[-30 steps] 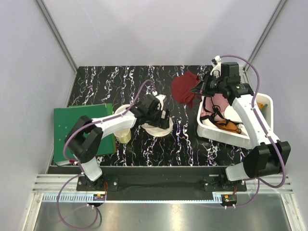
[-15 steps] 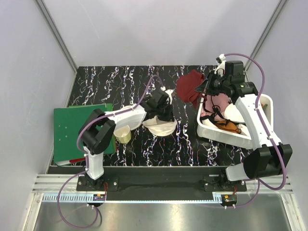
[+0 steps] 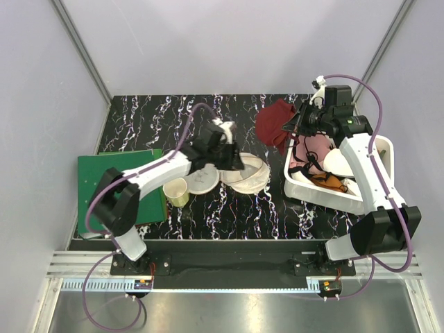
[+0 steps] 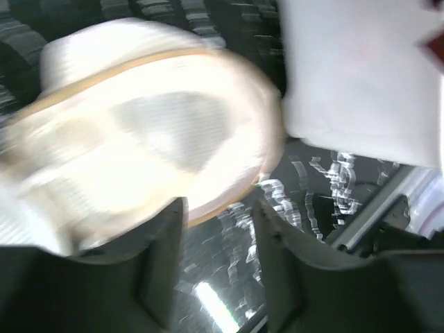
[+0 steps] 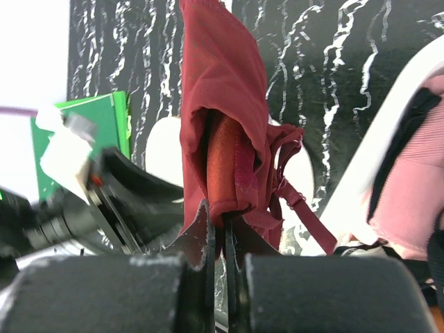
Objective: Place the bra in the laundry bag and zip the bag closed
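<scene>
The dark red bra (image 3: pixel 273 123) hangs from my right gripper (image 3: pixel 294 125), which is shut on its folded edge above the back of the table, left of the white bin. In the right wrist view the bra (image 5: pixel 222 104) hangs bunched from the closed gripper (image 5: pixel 220 223), one strap dangling. The cream-white laundry bag (image 3: pixel 246 175) lies on the table with its rim open and a flap (image 3: pixel 201 177) spread to the left. My left gripper (image 3: pixel 223 161) hovers at the bag's back edge, open and empty; its view is blurred and shows the bag (image 4: pixel 139 139) past the fingers (image 4: pixel 164 263).
A white bin (image 3: pixel 326 198) with pink and orange cloths stands at the right. A small cream-yellow cup (image 3: pixel 176 192) sits left of the bag. A green board (image 3: pixel 118 187) lies at the left edge. The bin also shows in the left wrist view (image 4: pixel 361 76).
My left gripper rose a little and the bag now lies opened, rim to the right and flap to the left. My right gripper still holds the bra in about the same place.
</scene>
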`<state>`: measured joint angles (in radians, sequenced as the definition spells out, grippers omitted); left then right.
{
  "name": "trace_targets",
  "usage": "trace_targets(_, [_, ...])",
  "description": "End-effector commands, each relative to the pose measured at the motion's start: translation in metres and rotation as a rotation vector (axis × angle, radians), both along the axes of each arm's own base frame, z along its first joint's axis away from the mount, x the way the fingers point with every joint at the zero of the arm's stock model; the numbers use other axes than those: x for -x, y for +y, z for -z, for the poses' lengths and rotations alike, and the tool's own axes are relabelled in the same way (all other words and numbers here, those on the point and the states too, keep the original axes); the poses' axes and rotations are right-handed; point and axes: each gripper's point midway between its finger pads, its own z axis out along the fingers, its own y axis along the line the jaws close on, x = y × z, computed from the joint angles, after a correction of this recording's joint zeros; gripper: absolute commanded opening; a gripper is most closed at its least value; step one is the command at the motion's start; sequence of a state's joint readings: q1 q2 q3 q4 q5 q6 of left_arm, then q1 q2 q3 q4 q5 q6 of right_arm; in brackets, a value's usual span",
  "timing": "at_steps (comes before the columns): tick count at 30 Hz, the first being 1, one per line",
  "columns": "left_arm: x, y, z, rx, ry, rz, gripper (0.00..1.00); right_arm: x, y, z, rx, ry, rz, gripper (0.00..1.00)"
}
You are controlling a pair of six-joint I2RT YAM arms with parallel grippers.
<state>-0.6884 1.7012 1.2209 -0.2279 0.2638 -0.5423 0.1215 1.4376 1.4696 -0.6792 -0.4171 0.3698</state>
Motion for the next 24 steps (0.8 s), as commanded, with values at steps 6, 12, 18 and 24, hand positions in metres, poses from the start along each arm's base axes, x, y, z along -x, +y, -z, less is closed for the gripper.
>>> trace_targets(6, [-0.035,0.083,0.038,-0.163,0.043,-0.287,0.59,0.006,0.029,-0.027,-0.066,-0.059,-0.129,0.00])
trace_targets(12, [-0.043,0.082,0.066,-0.216,0.093,-0.305,0.52,0.012,0.040,-0.028,-0.067,-0.059,-0.158,0.00])
trace_targets(18, [-0.045,0.086,0.087,-0.267,0.154,-0.353,0.54,0.018,0.053,-0.028,-0.065,-0.059,-0.189,0.00])
trace_targets(24, [-0.045,0.075,0.098,-0.249,0.206,-0.326,0.43,0.018,0.067,-0.024,-0.101,-0.034,-0.209,0.00])
